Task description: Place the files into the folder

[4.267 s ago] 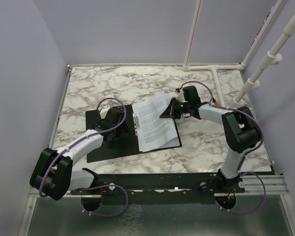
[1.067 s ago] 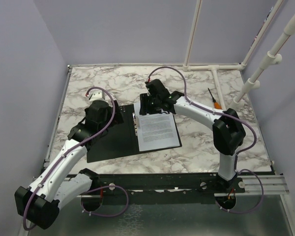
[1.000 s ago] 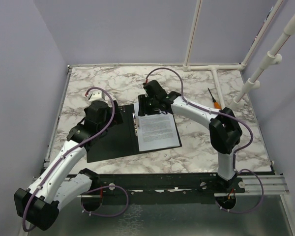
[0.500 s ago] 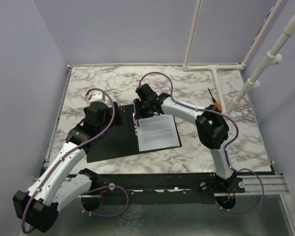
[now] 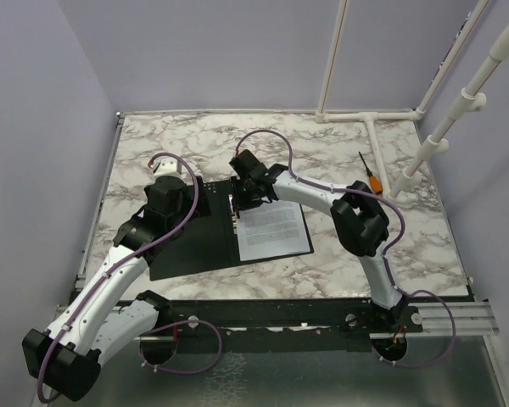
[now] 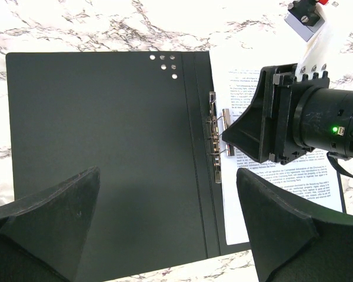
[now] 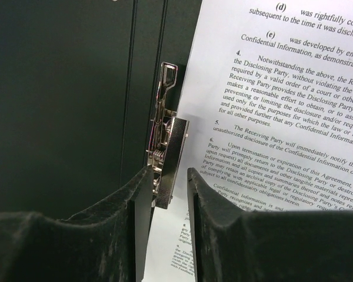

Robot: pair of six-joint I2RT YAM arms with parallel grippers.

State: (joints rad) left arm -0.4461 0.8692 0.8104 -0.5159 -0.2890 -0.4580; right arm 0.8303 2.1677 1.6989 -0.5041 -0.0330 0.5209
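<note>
The folder (image 5: 191,233) lies open and flat, black inner faces up. The files (image 5: 273,227) lie as white printed sheets on its right half. At the spine, the metal clip (image 7: 166,126) has its lever standing up. My right gripper (image 7: 167,188) straddles that lever. The lever's plate sits against the left finger, a slim gap shows on the right side, and the jaws are narrowly open. The left wrist view shows that gripper (image 6: 247,132) at the clip (image 6: 215,141). My left gripper (image 6: 167,226) hovers wide open above the folder's left half (image 6: 106,147), holding nothing.
An orange-handled screwdriver (image 5: 370,175) lies on the marble table (image 5: 178,140) at the back right. White pipe frames (image 5: 428,144) stand along the back and right edges. Purple walls enclose the table.
My right gripper has slid left along the top of the sheets to the clip, and its jaws, shut earlier, are now narrowly open. The sheet lifted earlier now lies flat. The left arm has risen.
</note>
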